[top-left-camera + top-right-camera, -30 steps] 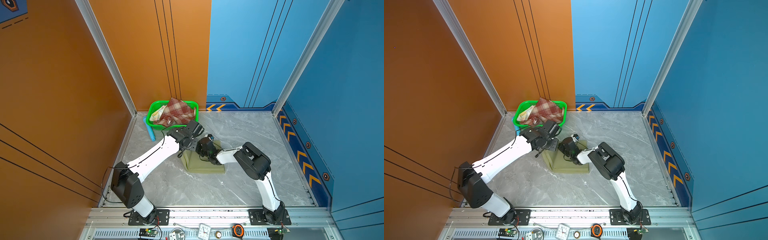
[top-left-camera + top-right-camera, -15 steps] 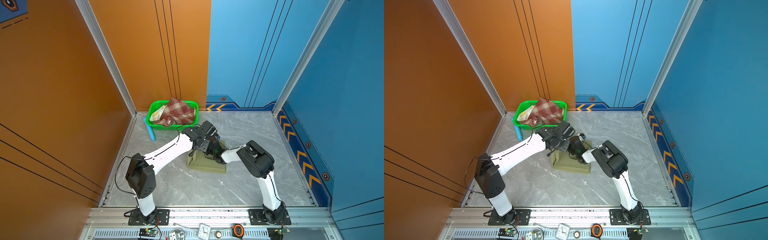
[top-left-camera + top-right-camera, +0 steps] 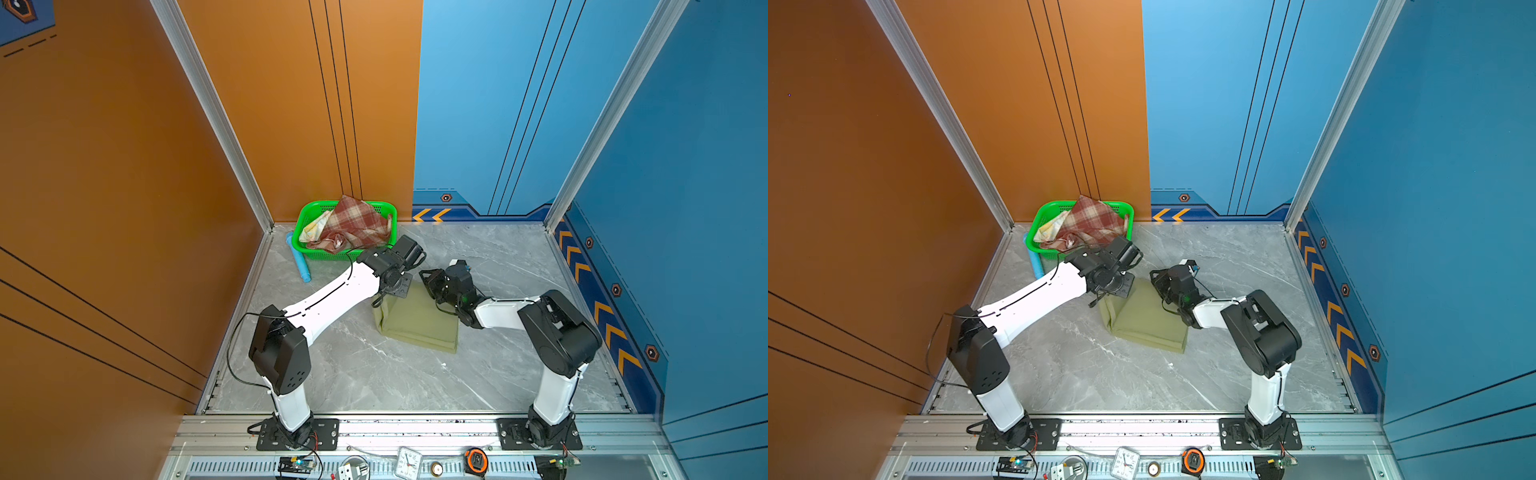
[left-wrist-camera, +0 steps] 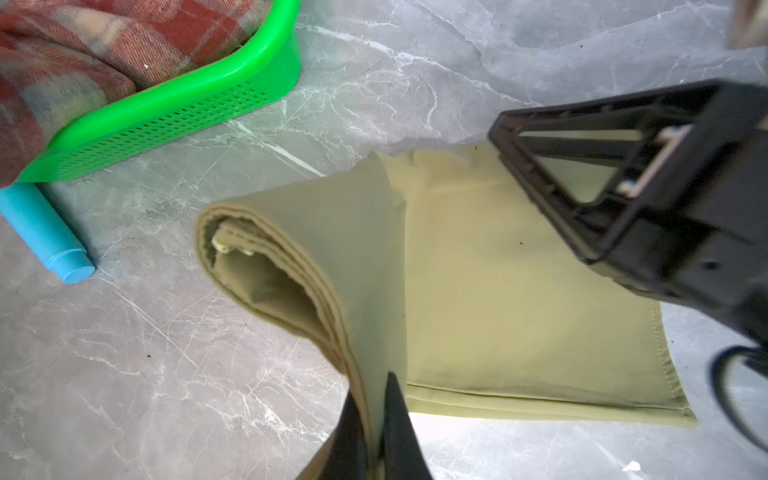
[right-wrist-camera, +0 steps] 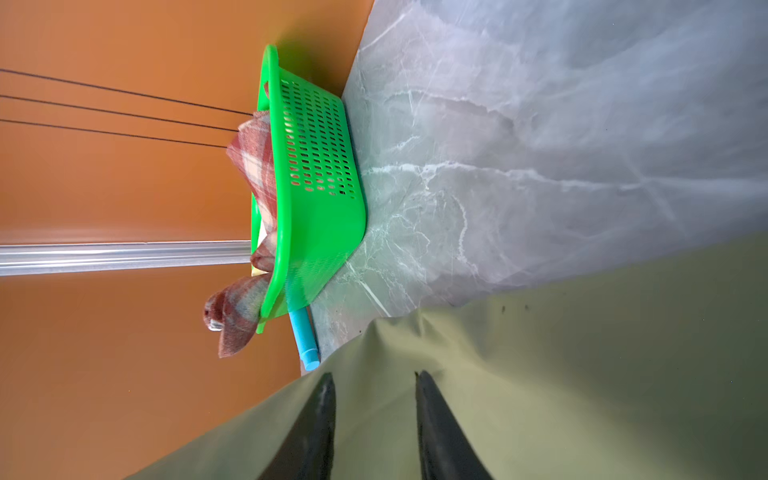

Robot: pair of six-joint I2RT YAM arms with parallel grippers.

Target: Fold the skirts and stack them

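The olive-green skirt (image 3: 419, 322) (image 3: 1144, 322) lies folded on the marble table. My left gripper (image 3: 395, 289) (image 4: 371, 386) is shut on its left edge and holds that layered edge lifted in a loop (image 4: 291, 266). My right gripper (image 3: 428, 279) (image 5: 373, 373) hovers over the skirt's far right part, open, with olive cloth (image 5: 582, 374), the marble table and the green basket showing beyond its fingers. The plaid skirt (image 3: 353, 224) (image 4: 62, 50) and the pale floral skirt (image 3: 316, 224) sit crumpled in the green basket (image 3: 302, 245).
The green basket (image 3: 1038, 245) (image 5: 320, 187) stands in the back left corner against the orange wall. A blue tube (image 3: 300, 266) (image 4: 45, 232) lies beside it. The blue wall borders the right side.
My left arm swung to the right with the skirt's edge still pinched. My right gripper's fingers have spread apart over the cloth.
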